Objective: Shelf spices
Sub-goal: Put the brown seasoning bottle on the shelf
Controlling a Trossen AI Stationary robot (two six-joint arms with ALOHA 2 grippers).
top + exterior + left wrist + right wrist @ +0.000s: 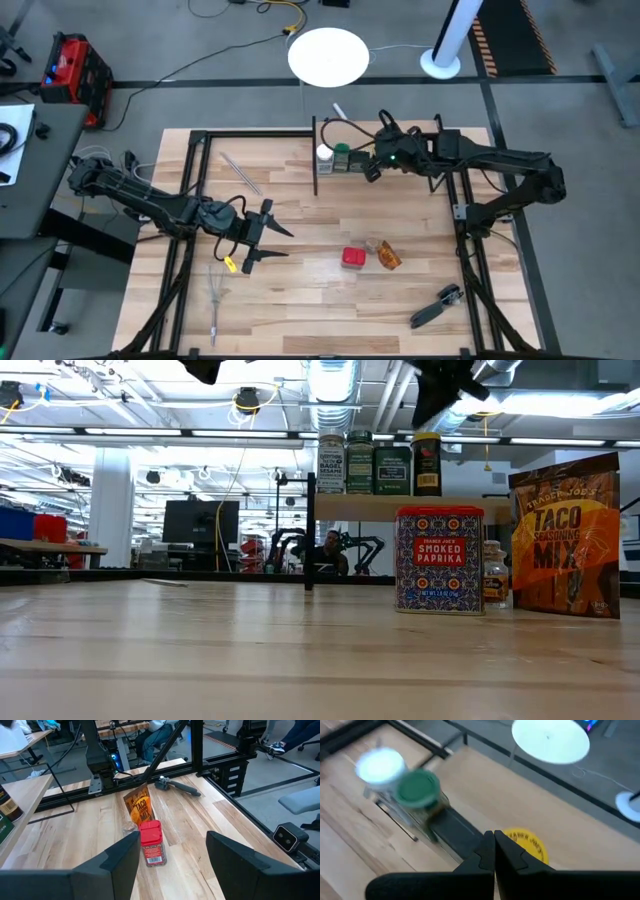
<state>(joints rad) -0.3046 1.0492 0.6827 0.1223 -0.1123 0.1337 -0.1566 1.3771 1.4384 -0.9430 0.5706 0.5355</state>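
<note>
Spices partly shelved: four jars (378,462) stand on the shelf (420,507) near the table's far edge; red paprika tin (353,258), small clear jar, taco mix packet (387,254) remain mid-table. Left gripper (270,240) fingers apart; right gripper (371,168) pinched together, empty.

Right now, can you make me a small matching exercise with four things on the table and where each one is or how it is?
Things:
1. red paprika tin
2. yellow-capped jar
3. left gripper
4. right gripper

Places or states:
A. shut, just above the shelf
B. open, pointing toward the three spices still on the table
C. on the shelf, at the end of the row of four
D. on the table beside the taco seasoning packet

Pairs: 1-D, 2-C, 3-B, 4-A
</note>
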